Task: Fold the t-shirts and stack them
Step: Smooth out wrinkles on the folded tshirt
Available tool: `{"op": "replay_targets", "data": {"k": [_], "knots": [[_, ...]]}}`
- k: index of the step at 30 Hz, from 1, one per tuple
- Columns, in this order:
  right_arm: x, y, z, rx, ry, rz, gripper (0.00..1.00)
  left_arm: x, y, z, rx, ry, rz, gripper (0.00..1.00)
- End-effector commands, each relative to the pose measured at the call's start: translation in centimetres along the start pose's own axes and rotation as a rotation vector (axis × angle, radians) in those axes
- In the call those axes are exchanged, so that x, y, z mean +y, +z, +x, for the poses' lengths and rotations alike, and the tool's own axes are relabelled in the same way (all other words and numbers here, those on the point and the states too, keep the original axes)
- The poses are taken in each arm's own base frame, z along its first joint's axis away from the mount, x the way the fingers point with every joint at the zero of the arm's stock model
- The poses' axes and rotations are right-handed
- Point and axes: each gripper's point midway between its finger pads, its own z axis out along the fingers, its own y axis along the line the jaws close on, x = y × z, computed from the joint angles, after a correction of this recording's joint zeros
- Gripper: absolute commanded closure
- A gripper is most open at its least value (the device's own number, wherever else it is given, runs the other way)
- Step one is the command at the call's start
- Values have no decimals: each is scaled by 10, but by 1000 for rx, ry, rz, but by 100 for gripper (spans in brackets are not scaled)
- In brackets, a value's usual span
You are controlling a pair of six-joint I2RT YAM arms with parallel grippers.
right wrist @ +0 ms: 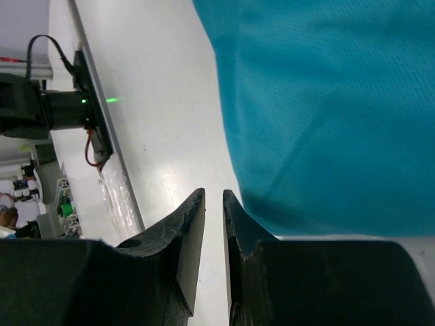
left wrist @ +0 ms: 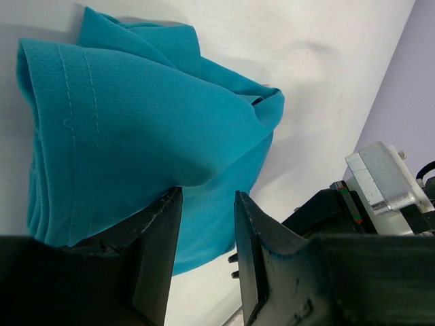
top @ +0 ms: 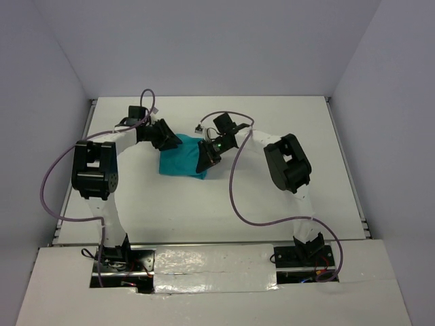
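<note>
Twofold flanking of t-shirt [top: 182, 163] lengthwise: spread at left end effector [left wrist: 207, 198], almost pressed together at right end effector [right wrist: 213, 195].

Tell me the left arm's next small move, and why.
Probably back the left gripper up and away from the t-shirt. Its jaws stand apart with no cloth pinched, the shirt already lies in a folded bundle, and the right gripper holds nothing either.

The teal t-shirt [left wrist: 136, 122] lies bunched in loose folds on the white table [left wrist: 326, 61]. The left gripper [left wrist: 207, 197] sits at its far left part, fingers parted with nothing pinched between them. Part of the other arm [left wrist: 387, 180] shows at right.
</note>
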Motion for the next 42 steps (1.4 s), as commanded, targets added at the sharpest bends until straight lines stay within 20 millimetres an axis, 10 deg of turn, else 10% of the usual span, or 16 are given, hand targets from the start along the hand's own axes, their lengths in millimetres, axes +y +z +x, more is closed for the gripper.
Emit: {"op": "replay_targets", "data": {"k": [1, 18, 24, 31, 35, 42], "knots": [[-5, -7, -2, -10, -45, 43, 76, -7, 1, -13, -19, 33, 16, 51], [-64, 4, 55, 146, 83, 219, 78, 20, 21, -15, -2, -24, -34, 52], [-35, -1, 41, 108, 5, 100, 76, 11, 19, -23, -20, -18, -4, 48], [50, -61, -8, -1, -232, -41, 75, -48, -24, -52, -117, 40, 133, 32], [50, -97, -25, -49, -323, 119, 75, -95, -69, -58, -196, 142, 189, 27], [45, -171, -42, -181, -414, 393, 71, -102, -121, -28, -294, 276, 127, 0]]}}
